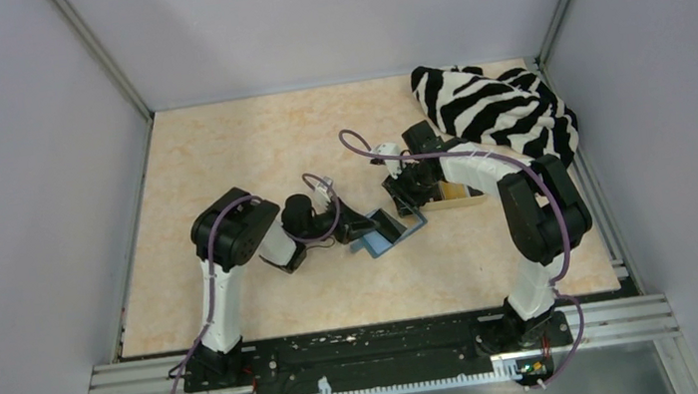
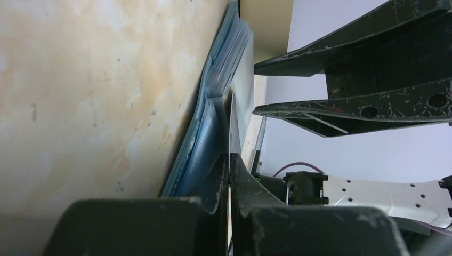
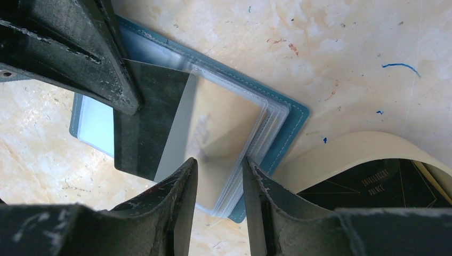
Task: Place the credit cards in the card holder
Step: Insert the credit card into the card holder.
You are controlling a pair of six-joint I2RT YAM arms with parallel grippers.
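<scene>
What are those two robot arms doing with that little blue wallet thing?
They are filling it with cards. The left gripper pinches a black card, which seems to be partly slid into a clear sleeve of the open teal card holder lying on the table. The right gripper is at the sleeves' edge, jaws apart. More black cards lie in the tan tray beside the holder.

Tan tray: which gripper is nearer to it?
Right. The right gripper stands open over the card holder's edge beside the tray; the left gripper is shut on a black card at the holder's side away from the tray.
</scene>
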